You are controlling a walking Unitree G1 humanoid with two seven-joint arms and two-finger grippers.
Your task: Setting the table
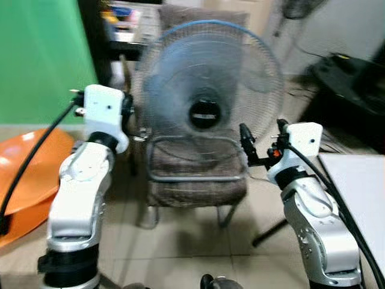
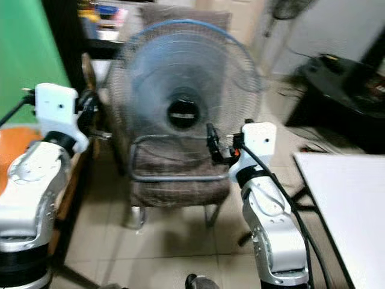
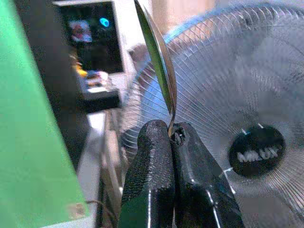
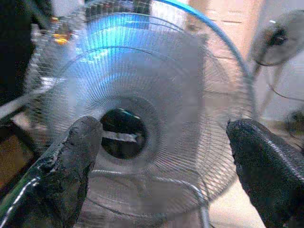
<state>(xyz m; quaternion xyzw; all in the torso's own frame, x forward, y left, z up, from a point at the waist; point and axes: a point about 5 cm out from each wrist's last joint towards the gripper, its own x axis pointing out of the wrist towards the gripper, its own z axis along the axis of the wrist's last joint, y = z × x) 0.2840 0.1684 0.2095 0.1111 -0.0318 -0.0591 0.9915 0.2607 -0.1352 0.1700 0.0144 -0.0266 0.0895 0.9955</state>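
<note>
Carrying stage, by the look of it: left pincer [image 3: 172, 135] clamped tight on the edge of a thin shiny piece of tableware [image 3: 159, 57], probably a spoon seen edge-on. Held up just to the left of the fan [image 1: 207, 99], level with its hub. Right pincer [image 4: 164, 137] spread wide and empty, pointed straight at the fan grille from the right side.

Fan dead ahead, standing against a brown cushioned chair [image 1: 195, 174]. Worktop [image 1: 361, 198], white and bare where seen, off to the right of the fan and nearer, with its corner edge just beside the right arm. Orange dish-shaped thing [image 1: 33, 165] low on the floor left of the fan. Green wall [image 1: 42, 54] further left.

Next move, likely: a turn right, away from the fan toward the worktop, then the piece laid flat on it. Tight going: fan and chair close in front, worktop corner to clear on the swing, dark stand legs on the floor below the fan's right side. Open tiled floor [image 1: 186, 253] in front of the chair for stepping.
</note>
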